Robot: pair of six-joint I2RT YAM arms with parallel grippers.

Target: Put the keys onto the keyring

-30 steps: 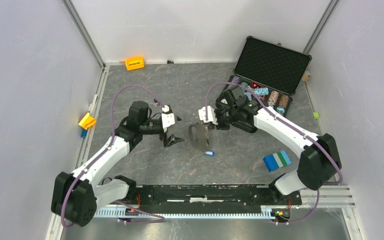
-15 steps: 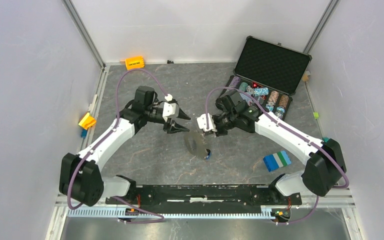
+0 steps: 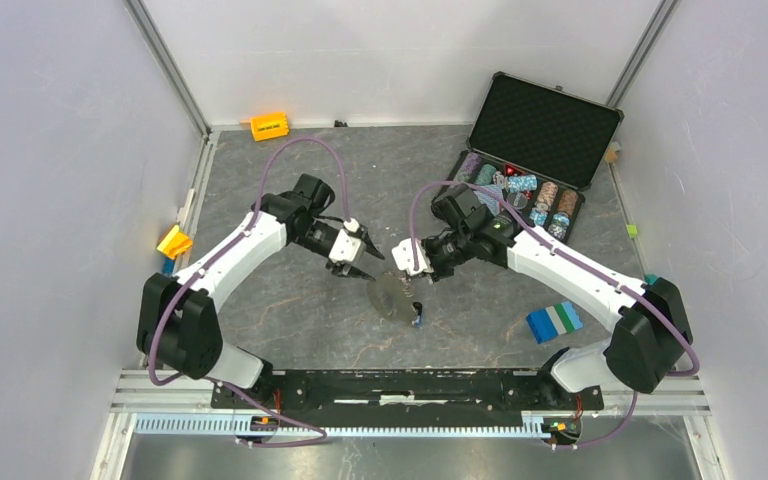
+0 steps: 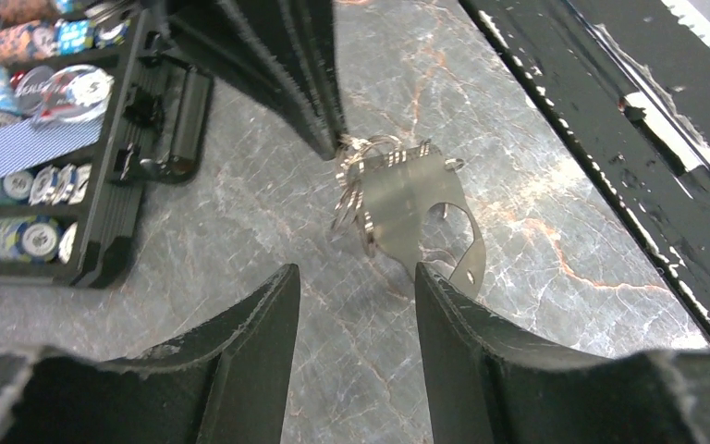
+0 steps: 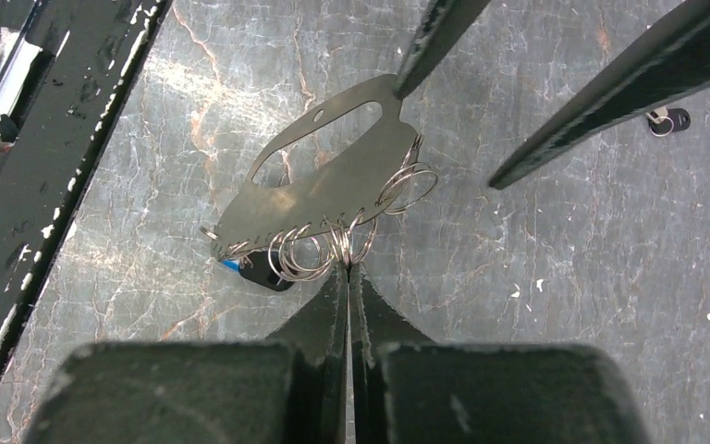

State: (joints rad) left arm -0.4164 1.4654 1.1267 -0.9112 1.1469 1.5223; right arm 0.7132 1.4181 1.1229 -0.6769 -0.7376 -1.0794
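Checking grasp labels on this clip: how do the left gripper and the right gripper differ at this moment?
The right gripper is shut, pinching the keyring by its ringed edge; the left gripper stands open and holds nothing. The right gripper comes in from the ringed side, while the left gripper faces the opposite end, with one finger right at that edge. Both are aimed at the keyring from close by.

A robotics lab test cell, seen from above. Plain pale walls [image 3: 60, 150] and aluminium frame posts [image 3: 165, 65] box in a grey marbled tabletop [image 3: 290, 300]. Two white robot arms, the left arm [image 3: 230, 255] and the right arm [image 3: 570, 265], trail purple cables [image 3: 305, 139] and rise from a black mounting rail [image 3: 400, 385] at the near edge. Practice props lie scattered: an open poker chip case [image 3: 545, 125], an orange block [image 3: 269, 126] and toy bricks [image 3: 553, 321].
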